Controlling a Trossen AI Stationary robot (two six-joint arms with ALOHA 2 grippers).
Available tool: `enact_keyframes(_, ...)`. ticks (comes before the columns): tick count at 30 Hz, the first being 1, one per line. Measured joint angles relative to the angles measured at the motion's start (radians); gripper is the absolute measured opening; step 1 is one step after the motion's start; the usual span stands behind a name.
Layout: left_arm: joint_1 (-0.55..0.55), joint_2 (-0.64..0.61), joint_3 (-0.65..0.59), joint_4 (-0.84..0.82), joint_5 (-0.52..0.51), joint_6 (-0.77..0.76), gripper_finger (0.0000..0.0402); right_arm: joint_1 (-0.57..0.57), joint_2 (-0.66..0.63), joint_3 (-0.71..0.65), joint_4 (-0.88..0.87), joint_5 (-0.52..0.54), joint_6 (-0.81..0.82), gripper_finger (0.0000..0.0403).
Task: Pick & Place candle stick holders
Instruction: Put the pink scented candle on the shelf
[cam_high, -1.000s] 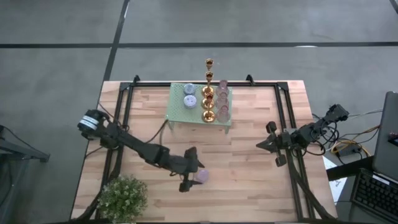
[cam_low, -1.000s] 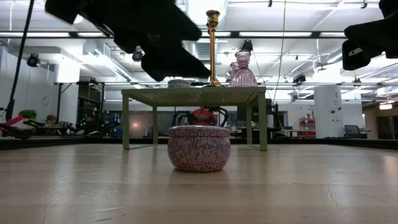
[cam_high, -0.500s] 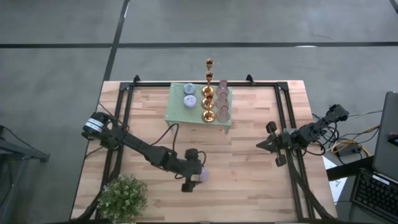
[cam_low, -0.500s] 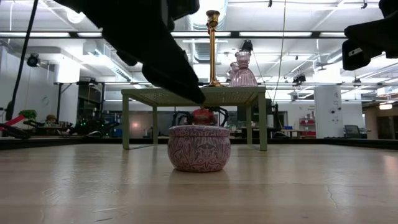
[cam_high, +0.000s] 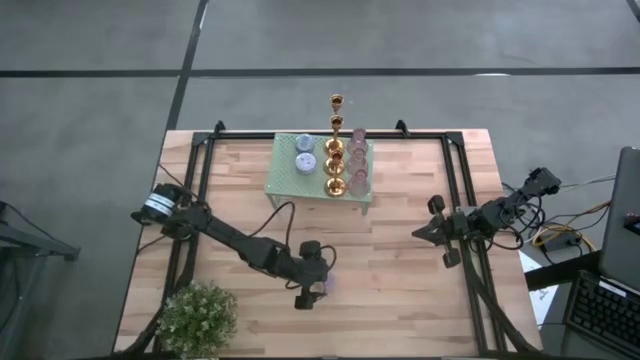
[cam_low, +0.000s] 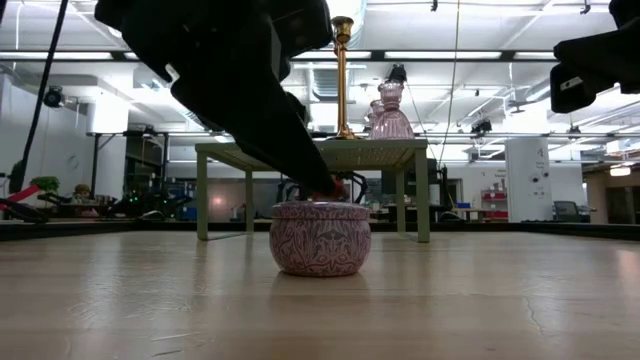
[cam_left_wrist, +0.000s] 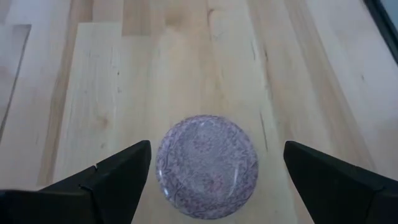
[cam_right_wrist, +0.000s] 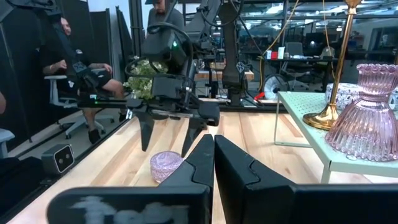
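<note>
The left gripper (cam_left_wrist: 208, 171) hangs over the lilac cup (cam_left_wrist: 207, 165) at lower centre of the high view, jaws spread either side, apparently lined up to grasp it. The cup stands alone on the surface (cam_high: 400, 270), below the rack (cam_high: 285, 175). The right gripper (cam_high: 420, 232) waits at the right, jaws together.

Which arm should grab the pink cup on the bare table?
Left. The left gripper hangs right over the pink cup, fingers open either side of it. The right gripper sits shut, far off by the table's right edge.
</note>
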Motion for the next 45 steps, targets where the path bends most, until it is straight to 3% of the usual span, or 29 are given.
enact_keyframes(24, 0.001, 0.136, -0.001, 0.094, 0.006, -0.005, 0.0369, 0.0, 0.007, 0.001, 0.0, 0.0, 0.0, 0.0008)
enact_keyframes(36, 0.0, 0.119, -0.001, 0.095, 0.006, -0.004, 0.0302, 0.0, 0.007, 0.001, 0.0, 0.0, 0.0, 0.0008)
enact_keyframes(45, 0.0, 0.065, 0.003, 0.036, 0.009, 0.031, 0.0316, 0.0, 0.006, 0.001, 0.0, 0.0, 0.0, 0.0008)
